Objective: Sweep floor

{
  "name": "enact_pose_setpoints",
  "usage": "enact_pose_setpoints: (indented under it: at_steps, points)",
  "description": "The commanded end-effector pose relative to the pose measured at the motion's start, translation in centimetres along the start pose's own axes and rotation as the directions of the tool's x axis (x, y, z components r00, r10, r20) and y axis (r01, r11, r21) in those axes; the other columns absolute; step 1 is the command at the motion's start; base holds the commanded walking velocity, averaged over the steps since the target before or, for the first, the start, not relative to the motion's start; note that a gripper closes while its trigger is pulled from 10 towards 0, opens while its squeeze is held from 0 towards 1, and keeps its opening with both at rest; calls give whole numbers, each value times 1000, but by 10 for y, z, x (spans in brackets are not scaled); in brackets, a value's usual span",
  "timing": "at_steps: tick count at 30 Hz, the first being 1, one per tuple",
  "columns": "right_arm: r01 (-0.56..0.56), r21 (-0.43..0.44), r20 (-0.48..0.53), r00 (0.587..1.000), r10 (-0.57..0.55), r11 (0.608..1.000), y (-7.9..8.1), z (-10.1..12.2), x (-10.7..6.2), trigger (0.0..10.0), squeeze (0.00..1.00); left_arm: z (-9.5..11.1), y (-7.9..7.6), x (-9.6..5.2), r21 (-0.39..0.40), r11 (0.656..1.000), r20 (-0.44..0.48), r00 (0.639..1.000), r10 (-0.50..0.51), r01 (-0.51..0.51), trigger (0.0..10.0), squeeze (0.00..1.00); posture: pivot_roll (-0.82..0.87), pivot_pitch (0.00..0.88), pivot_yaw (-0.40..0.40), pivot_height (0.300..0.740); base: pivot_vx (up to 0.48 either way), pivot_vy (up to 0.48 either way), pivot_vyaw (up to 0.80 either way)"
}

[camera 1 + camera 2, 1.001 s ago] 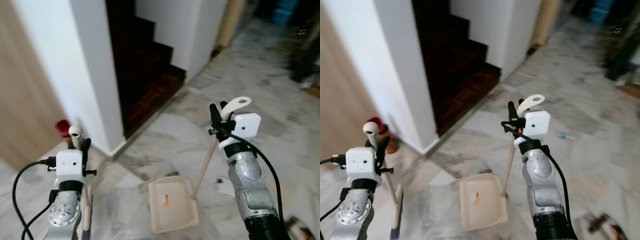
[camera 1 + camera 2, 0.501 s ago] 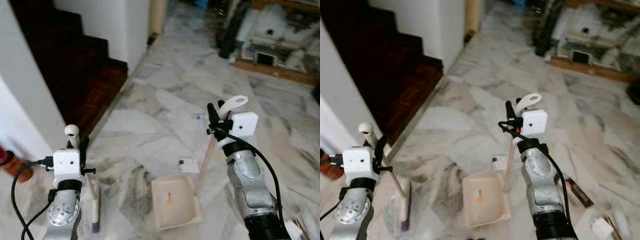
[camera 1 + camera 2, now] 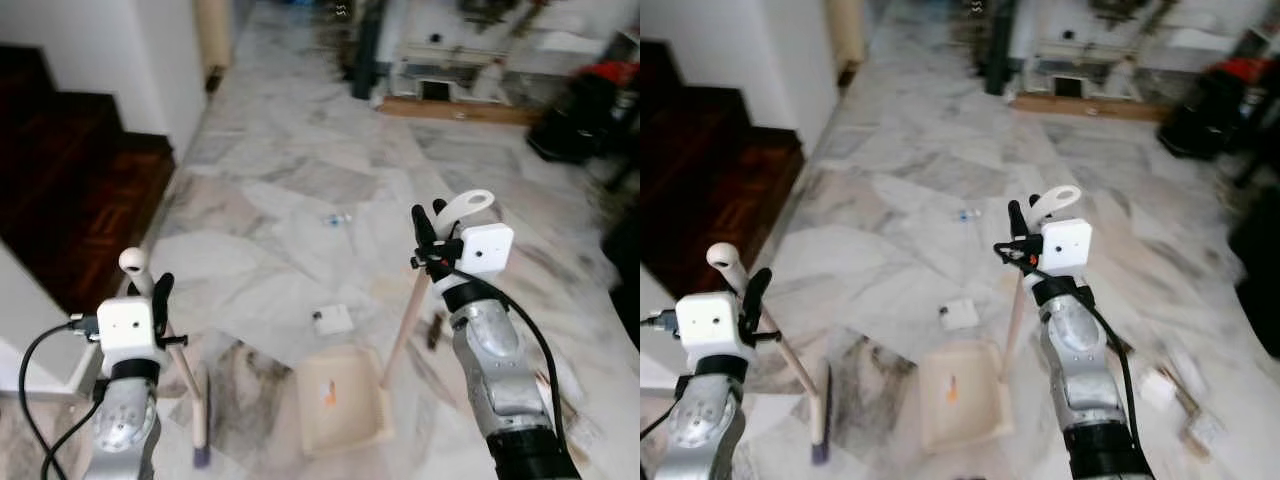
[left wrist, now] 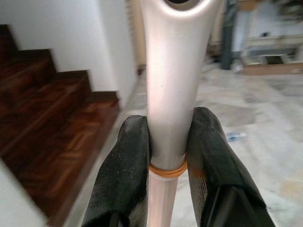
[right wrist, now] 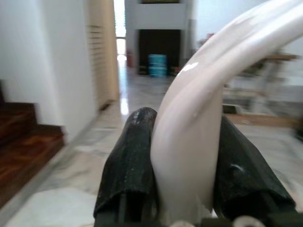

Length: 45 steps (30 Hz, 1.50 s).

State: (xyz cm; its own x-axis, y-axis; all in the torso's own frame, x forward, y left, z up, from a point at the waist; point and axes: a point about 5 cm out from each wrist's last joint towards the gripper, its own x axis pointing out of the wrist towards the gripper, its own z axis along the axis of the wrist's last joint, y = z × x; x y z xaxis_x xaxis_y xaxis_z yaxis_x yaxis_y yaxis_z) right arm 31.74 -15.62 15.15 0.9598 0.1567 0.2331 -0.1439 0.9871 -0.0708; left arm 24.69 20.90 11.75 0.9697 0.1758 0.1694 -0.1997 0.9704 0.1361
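Open marble floor point(image 3: 290, 180) stretched ahead between the two arms, broad and mostly passable. A dark wooden staircase point(image 3: 70, 190) and a white wall corner point(image 3: 35, 330) closed off the robot's left. Low in the middle, the cream dustpan point(image 3: 340, 400) sat on the floor, a small white scrap point(image 3: 330, 320) just beyond it and a tiny bluish bit point(image 3: 335, 218) farther out. The broom head point(image 3: 200, 425) lay near the left arm. Blurred furniture point(image 3: 450, 70) and dark objects point(image 3: 585, 125) lined the far and right sides.
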Motion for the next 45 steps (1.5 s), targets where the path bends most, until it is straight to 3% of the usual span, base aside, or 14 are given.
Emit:
enact_pose_setpoints:
  at_steps: [1,11,40,45]
  points:
    - [-37,-10,33,999,37,999,2,9,2,10000,0,8,0,1,1,1000,43,999,1,-1,10000,0,1,70,-45,740,0,0,-781]
    - [-50,-23,36,998,51,998,5,10,1,10000,0,3,-5,-4,3,1000,13,1000,-18,18,10000,0,0,61,-53,740,0,0,-77]
    - [-24,-1,41,999,24,1000,4,10,0,10000,0,3,-5,-2,5,999,27,999,-35,35,10000,0,-6,0,-44,740,310,0,0]
    - [28,-4,60,998,-28,1000,0,12,-4,10000,0,2,-5,-1,7,999,23,998,-54,54,10000,0,-9,0,-21,740,332,0,0]
